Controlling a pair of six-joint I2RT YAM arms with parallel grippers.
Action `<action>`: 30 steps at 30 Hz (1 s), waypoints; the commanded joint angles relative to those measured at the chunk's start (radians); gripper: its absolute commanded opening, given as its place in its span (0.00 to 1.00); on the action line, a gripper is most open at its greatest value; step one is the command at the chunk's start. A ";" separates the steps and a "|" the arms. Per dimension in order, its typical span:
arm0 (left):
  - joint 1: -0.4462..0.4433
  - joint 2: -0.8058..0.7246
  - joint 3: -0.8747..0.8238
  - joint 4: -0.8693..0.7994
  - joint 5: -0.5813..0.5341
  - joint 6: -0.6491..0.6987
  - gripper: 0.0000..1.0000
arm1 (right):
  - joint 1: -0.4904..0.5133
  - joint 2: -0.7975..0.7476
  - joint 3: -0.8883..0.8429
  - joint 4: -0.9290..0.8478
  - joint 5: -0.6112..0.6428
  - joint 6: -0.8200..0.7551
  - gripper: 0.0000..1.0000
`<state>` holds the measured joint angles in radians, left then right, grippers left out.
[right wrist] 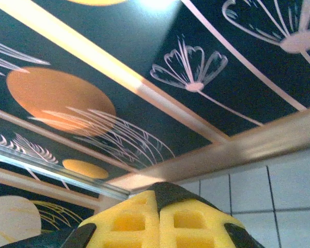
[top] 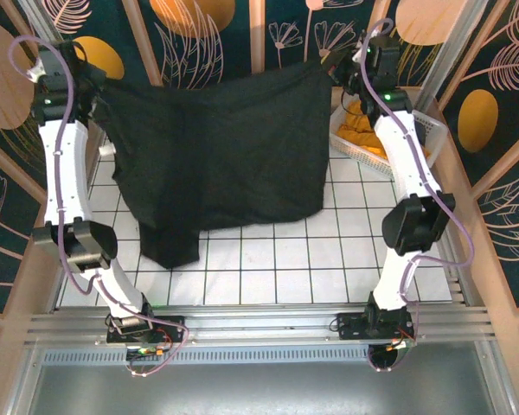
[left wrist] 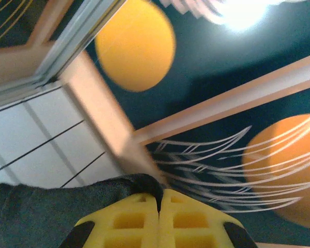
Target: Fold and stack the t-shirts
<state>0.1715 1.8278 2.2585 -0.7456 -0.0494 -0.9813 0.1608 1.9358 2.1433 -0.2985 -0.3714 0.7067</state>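
Holding the black t-shirt (top: pixel 216 156) stretched between both arms, I have my left pincer (left wrist: pixel 159 201) clamped on one top corner at ten o'clock and my right pincer (right wrist: pixel 158 204) clamped on the other at one o'clock. Each bite looks thin, just a lip of cloth at the fingertips, so a sharp pull apart could slip a corner free and drop that side in a heap. A sleeve hangs down toward seven o'clock; lowering unevenly would likely bunch it. The mustard-yellow t-shirt (top: pixel 363 130) lies in the basket (top: pixel 419 130) at two o'clock, close beside my right arm, which might snag it.
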 commanded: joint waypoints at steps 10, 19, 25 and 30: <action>0.059 -0.448 -0.217 0.031 -0.130 -0.033 0.00 | -0.075 -0.358 -0.288 0.048 0.119 -0.004 0.00; 0.060 -0.878 -1.145 0.079 -0.035 -0.154 0.29 | -0.063 -0.715 -1.128 0.078 0.132 0.056 0.09; 0.059 -0.884 -1.517 0.091 0.105 -0.043 0.64 | -0.044 -0.564 -1.291 -0.046 0.100 -0.023 0.50; 0.037 -0.933 -1.607 -0.003 0.157 0.022 0.61 | -0.014 -0.573 -1.323 -0.092 0.143 -0.053 0.51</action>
<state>0.2207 0.9508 0.6605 -0.6979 0.0551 -1.0271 0.1307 1.4082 0.8249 -0.3637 -0.2611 0.6918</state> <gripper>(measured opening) 0.618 0.505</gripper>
